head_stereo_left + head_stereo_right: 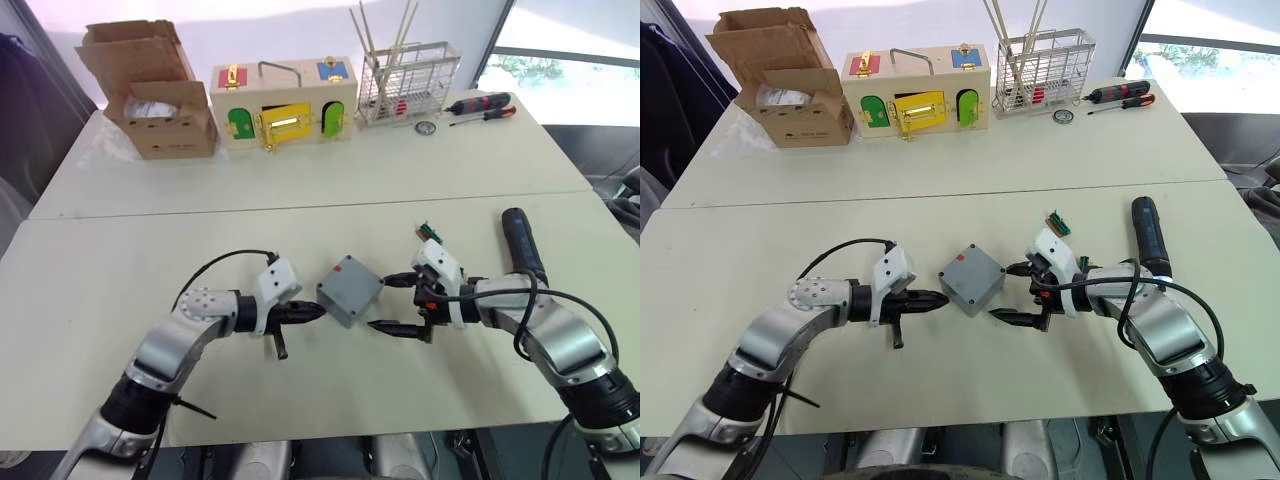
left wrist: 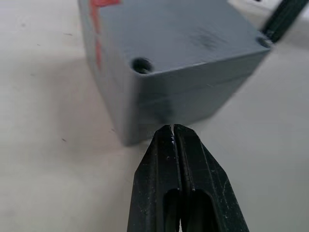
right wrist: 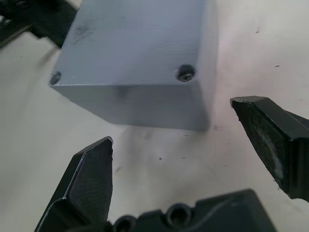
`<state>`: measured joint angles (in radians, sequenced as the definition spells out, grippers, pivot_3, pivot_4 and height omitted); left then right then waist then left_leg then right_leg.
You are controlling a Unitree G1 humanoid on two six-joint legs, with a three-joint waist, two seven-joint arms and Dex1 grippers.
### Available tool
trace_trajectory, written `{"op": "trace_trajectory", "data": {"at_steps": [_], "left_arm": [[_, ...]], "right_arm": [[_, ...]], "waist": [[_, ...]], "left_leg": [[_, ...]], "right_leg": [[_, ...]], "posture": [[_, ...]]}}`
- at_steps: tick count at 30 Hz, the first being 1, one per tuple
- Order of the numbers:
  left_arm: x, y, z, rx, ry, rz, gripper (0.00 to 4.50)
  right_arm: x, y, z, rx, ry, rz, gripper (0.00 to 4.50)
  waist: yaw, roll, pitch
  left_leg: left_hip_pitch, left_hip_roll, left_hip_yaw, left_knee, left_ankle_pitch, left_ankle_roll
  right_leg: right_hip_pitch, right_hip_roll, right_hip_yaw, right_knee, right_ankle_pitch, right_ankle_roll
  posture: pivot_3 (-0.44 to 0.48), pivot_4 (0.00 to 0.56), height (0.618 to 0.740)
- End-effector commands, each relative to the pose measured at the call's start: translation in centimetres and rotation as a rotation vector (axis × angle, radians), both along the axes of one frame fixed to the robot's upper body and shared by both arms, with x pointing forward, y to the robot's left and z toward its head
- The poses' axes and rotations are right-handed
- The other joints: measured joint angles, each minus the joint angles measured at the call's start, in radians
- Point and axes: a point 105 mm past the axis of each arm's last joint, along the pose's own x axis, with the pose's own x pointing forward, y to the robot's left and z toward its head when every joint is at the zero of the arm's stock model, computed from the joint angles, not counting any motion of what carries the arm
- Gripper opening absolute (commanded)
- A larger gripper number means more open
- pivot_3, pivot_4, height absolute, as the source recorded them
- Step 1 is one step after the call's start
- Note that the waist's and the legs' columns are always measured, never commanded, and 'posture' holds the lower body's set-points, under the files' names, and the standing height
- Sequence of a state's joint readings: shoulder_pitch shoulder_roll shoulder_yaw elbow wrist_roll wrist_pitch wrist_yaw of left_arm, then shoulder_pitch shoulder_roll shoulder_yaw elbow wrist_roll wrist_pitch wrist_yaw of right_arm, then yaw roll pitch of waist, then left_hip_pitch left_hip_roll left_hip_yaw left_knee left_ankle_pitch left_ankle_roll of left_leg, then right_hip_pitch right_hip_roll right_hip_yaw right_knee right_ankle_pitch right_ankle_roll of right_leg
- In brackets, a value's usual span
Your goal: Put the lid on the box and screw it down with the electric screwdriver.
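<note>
So the box [image 1: 350, 289] sits near the middle of the front table [image 1: 120, 260], a bit toward the near edge, turned so one corner faces each gripper. The lid [image 3: 135, 41] is on top of it, flush as far as I can see (there's a seam line around the sides in the left wrist view). One corner hole has a screw head in it, the others look dark and I can't tell what's in them. Red mark on one side [image 2: 96, 29].

Left gripper [image 1: 318, 313] has its two fingers pressed together with nothing between them, tip right at the box's left corner, touching or as good as.

Right gripper [image 1: 392, 303] is spread wide, holding nothing, fingers on either side of the box's right corner but clear of it.

The electric screwdriver [image 1: 523, 242] lies flat toward the table's right edge, just beyond the right arm, untouched.

On the back table: brown cardboard box [image 1: 155, 95] at the left end, wooden box with coloured doors [image 1: 283, 103] mid, wire rack [image 1: 408, 85], and two hand screwdrivers [image 1: 482, 106] at the right.
</note>
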<state>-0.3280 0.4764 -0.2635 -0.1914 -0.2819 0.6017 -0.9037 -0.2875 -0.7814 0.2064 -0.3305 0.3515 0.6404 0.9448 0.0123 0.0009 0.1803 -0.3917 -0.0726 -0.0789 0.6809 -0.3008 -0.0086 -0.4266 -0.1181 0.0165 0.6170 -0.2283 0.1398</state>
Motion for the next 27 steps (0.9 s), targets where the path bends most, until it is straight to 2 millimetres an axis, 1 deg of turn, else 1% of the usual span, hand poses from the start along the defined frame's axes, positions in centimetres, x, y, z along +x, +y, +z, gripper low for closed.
{"op": "trace_trajectory", "data": {"at_steps": [1, 5, 9, 11, 14, 18, 23, 27], "left_arm": [[1.6, -0.2, 1.1, -0.029, -0.082, 0.053, 0.00], [2.2, 0.0, 1.4, -0.044, -0.101, 0.089, 0.00], [2.0, 0.0, 1.3, -0.042, -0.100, 0.084, 0.00], [1.8, -0.1, 1.3, -0.042, -0.101, 0.075, 0.00], [2.0, -0.2, 1.4, -0.049, -0.110, 0.090, 0.00], [2.3, -0.2, 1.5, -0.052, -0.123, 0.103, 0.00], [2.3, -0.2, 1.6, -0.059, -0.132, 0.110, 0.00], [2.6, -0.4, 1.6, -0.062, -0.143, 0.119, 0.00]], "right_arm": [[-0.5, 1.0, 1.4, 0.078, -0.011, -0.018, 4.48], [-1.0, 1.2, 1.2, 0.091, 0.005, -0.048, 4.48], [-1.3, 1.5, 1.1, 0.107, 0.015, -0.070, 4.48], [-1.4, 1.4, 1.0, 0.101, 0.014, -0.074, 4.48], [-1.2, 1.1, 0.9, 0.083, 0.015, -0.090, 4.48], [-1.0, 1.0, 1.3, 0.095, 0.014, -0.106, 4.48], [-1.2, 0.8, 2.1, 0.125, 0.020, -0.132, 4.48], [-1.4, 0.7, 2.1, 0.131, 0.032, -0.148, 4.48]], "waist": [[0.001, 0.000, 0.000], [0.000, 0.000, 0.000], [0.000, 0.000, 0.000], [0.000, 0.000, 0.000], [0.001, 0.000, 0.000], [0.001, 0.000, 0.000], [0.001, 0.000, 0.000], [0.001, 0.000, 0.000]], "left_leg": [[0.000, 0.000, 0.000, 0.000, 0.000, 0.000], [0.000, 0.000, 0.000, 0.000, 0.000, 0.000], [0.000, 0.000, 0.000, 0.000, 0.000, 0.000], [0.000, 0.000, 0.000, 0.000, 0.000, 0.000], [0.000, 0.000, 0.000, 0.000, 0.000, 0.000], [0.000, 0.000, 0.000, 0.000, 0.000, 0.000], [0.000, 0.000, 0.000, 0.000, 0.000, 0.000], [0.000, 0.000, 0.000, 0.000, 0.000, 0.000]], "right_leg": [[0.000, 0.000, 0.000, 0.000, 0.000, 0.000], [0.000, 0.000, 0.000, 0.000, 0.000, 0.000], [0.000, 0.000, 0.000, 0.000, 0.000, 0.000], [0.000, 0.000, 0.000, 0.000, 0.000, 0.000], [0.000, 0.000, 0.000, 0.000, 0.000, 0.000], [0.000, 0.000, 0.000, 0.000, 0.000, 0.000], [0.000, 0.000, 0.000, 0.000, 0.000, 0.000], [0.000, 0.000, 0.000, 0.000, 0.000, 0.000]], "posture": [[0.000, 0.150, 0.739], [0.000, 0.150, 0.739], [0.000, 0.150, 0.739], [0.000, 0.150, 0.739], [0.000, 0.150, 0.739], [0.000, 0.150, 0.739], [0.000, 0.150, 0.739], [0.000, 0.150, 0.739]]}}
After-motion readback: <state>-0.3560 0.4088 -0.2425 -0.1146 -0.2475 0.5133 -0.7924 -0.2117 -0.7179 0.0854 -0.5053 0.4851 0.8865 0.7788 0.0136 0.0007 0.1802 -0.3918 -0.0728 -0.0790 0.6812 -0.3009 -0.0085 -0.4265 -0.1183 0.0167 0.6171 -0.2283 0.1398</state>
